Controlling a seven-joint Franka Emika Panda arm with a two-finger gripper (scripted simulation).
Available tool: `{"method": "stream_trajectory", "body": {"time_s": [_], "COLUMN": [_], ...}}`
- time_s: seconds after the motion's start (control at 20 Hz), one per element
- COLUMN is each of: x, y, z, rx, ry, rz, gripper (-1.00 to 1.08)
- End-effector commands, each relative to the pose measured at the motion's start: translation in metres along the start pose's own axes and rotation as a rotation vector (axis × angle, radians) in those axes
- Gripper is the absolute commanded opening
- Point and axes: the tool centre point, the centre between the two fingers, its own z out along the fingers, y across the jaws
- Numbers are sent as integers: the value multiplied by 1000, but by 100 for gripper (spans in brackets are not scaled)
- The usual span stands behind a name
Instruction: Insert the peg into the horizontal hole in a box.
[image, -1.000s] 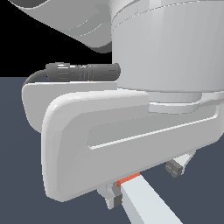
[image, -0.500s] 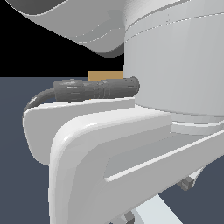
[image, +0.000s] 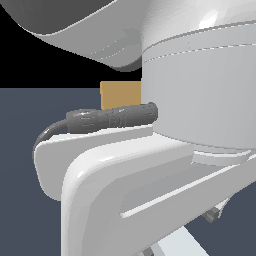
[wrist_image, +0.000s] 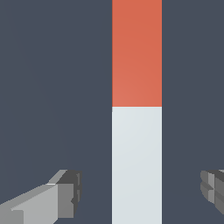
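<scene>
A flat slate-blue worktop (wrist_image: 52, 87) fills the wrist view, under a black backdrop in the exterior view. On it lies the peg (wrist_image: 136, 131), its red-orange end away from the claw (wrist_image: 142, 192) and its white-grey part running between the two fingers (wrist_image: 65, 194). The claw stands wide open, with bare worktop on both sides of the peg, and grips nothing. In the exterior view the arm's white housing (image: 150, 190) blocks most of the scene; only a corner of the tan box (image: 119, 95) shows behind a dark cable (image: 110, 117). The box's hole is hidden.
</scene>
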Motion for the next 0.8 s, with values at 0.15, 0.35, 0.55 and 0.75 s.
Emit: {"method": "stream_trajectory", "body": {"time_s": [0.15,0.35,0.55,0.75], "x": [1,2,1,1], "y": [-1,-1,0,0], "z": [29,41,41,41], "rx": [1,1,1,1], "ry": [1,1,1,1], "rz": [0,0,0,0], "gripper": [100,100,100,-100]}}
